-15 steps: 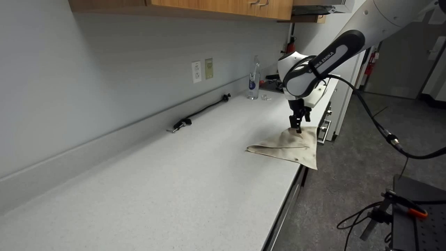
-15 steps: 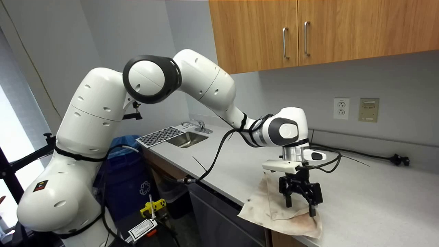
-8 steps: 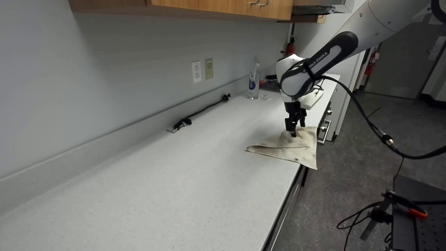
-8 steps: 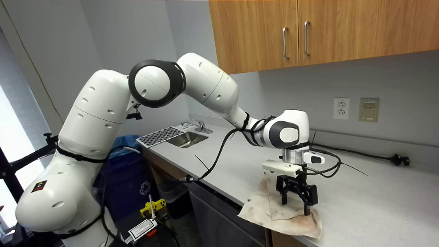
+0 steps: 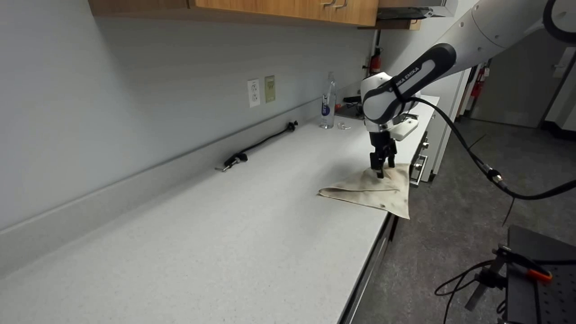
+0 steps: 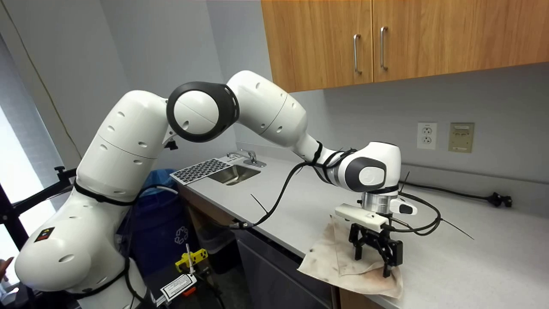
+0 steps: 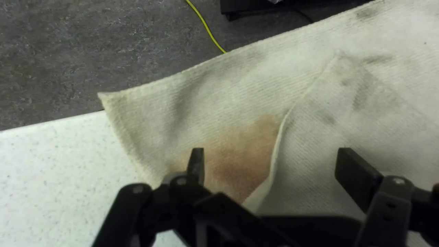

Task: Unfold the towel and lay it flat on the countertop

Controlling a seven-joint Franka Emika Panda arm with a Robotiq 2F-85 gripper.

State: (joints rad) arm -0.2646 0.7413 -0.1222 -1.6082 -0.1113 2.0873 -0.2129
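Your gripper (image 7: 275, 164) stands over the towel (image 6: 343, 262), its two fingers (image 7: 356, 176) well apart. The towel lies partly folded on the countertop (image 5: 247, 234), with one side reaching past its edge. In the wrist view you have the hem of the upper layer (image 7: 343, 113) running between the fingers, one above the brown-stained lower layer (image 7: 236, 147), the other above the upper layer; whether either tip touches cloth, you cannot tell from here.

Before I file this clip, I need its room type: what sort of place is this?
Probably a kitchenette, perhaps in an office or lab: a long countertop with a sink and faucet, and wood-toned cabinets mounted above part of it.
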